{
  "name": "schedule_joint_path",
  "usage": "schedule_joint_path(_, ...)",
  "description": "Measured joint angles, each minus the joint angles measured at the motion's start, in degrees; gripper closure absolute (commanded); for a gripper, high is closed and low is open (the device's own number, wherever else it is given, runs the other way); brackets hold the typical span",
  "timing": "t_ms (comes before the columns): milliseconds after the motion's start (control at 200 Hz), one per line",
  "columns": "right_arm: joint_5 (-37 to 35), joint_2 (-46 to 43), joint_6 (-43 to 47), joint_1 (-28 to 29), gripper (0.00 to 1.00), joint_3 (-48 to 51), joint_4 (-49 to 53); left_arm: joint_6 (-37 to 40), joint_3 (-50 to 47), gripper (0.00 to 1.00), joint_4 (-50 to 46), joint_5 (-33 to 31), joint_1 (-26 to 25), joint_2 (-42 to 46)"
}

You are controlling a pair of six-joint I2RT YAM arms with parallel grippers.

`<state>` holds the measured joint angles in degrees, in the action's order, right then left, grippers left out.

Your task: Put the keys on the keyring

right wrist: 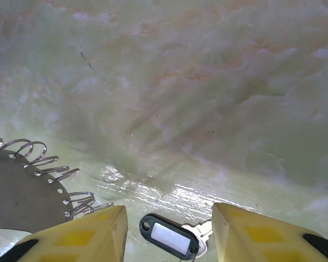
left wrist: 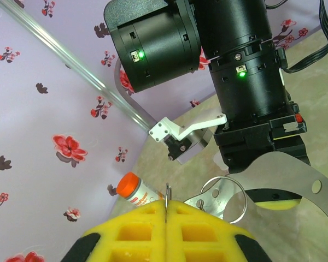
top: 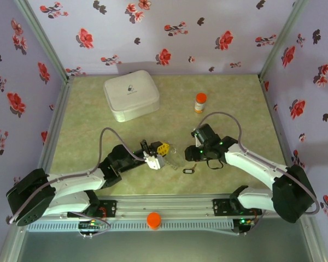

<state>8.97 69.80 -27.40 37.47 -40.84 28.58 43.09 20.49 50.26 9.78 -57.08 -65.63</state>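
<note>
while left gripper point(left wrist: 167, 210) is clenched on thin metal of keyring point(left wrist: 168, 191), step in hand looks like fetching key. black-headed key point(right wrist: 168, 238) lies flat on table point(right wrist: 208, 82), between spread fingers of right gripper point(right wrist: 168, 210), ungripped. next move likely calls for: descend, close on key head, carry leftward to ring, thread carefully.
</note>
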Motion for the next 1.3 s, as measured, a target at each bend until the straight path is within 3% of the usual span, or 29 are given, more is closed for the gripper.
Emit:
schedule_joint_path(420,-1.3,-1.1,-0.3,0.0,0.56,-0.2,0.3,-2.4,-0.1,1.0,0.1,-3.5,0.0,0.0)
schedule_joint_path(1055,2.4,6.1,-16.4,1.1,0.64,-0.4,8.2,-8.1,-1.1,1.0,1.9,-6.8,0.0,-0.2)
schedule_joint_path(1300,4.5,9.3,-18.8,1.8,0.73,0.7,8.2,-8.3,-1.1,1.0,2.3,-6.8,0.0,-0.2)
